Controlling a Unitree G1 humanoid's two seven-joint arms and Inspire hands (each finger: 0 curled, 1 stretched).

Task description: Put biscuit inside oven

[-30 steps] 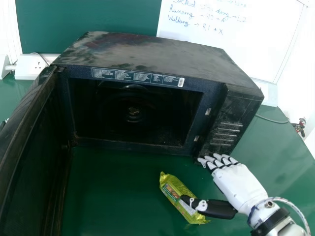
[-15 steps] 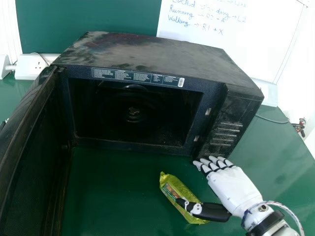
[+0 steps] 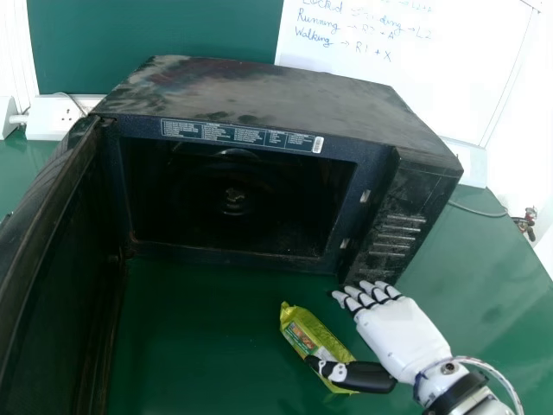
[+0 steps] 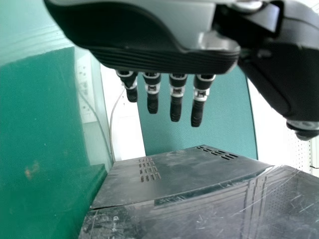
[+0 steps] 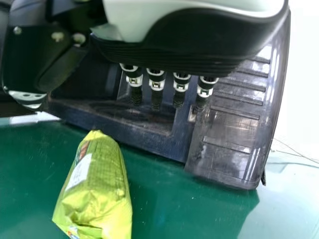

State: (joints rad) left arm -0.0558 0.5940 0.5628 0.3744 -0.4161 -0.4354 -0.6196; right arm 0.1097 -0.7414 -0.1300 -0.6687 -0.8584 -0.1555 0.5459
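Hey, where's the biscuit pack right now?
In the head view, the biscuit pack lies on the table in front of the oven, right of centre, beside the right hand.

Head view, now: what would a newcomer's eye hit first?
Probably the big black oven in the middle, its door swung wide open on the left and its dark cavity facing the camera. Next, the bright yellow-green biscuit packet lying on the green table in front of it. Then the white right hand at lower right, open, its black thumb overlapping the packet in this view.
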